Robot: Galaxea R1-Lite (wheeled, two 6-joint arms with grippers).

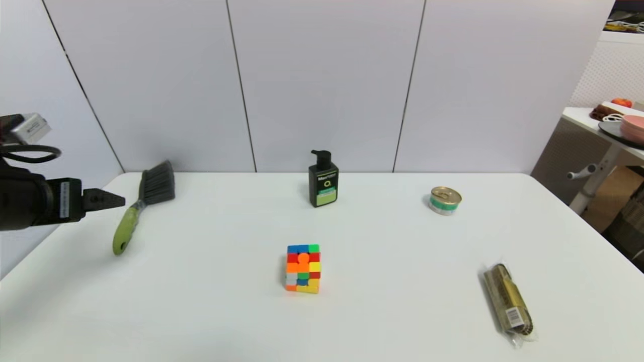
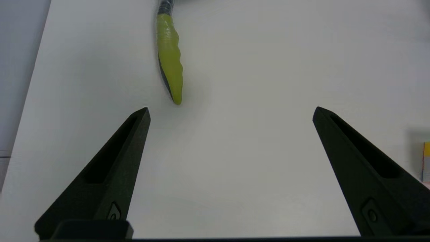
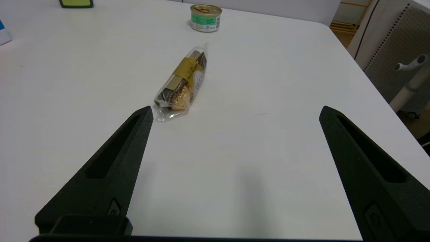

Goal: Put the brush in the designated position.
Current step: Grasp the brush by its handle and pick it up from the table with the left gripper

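a white table [image 1: 211,311] stands before pale wall panels, with a second table of clutter off to the robot's right. the brush [image 1: 138,211] lies flat at the far left of it, its long axis running from the bristle fan near the back edge down to the olive-green handle end that points toward the robot. the left gripper [image 1: 103,200] hovers above the table's left edge, just beside the brush's neck in the head view, though its height over the surface is hard to judge from there. in the left wrist view its fingers are spread wide and hold nothing, and the handle tip [image 2: 174,95] lies just ahead of one finger [image 2: 134,134]. the left arm is plainly the nearer one. the right gripper [image 3: 235,112], also spread and empty, hangs over the right side near a wrapped snack [image 3: 183,85]. smaller things sit well apart: a pump bottle [image 1: 323,180], a puzzle cube [image 1: 303,268] and a tin can [image 1: 445,200].
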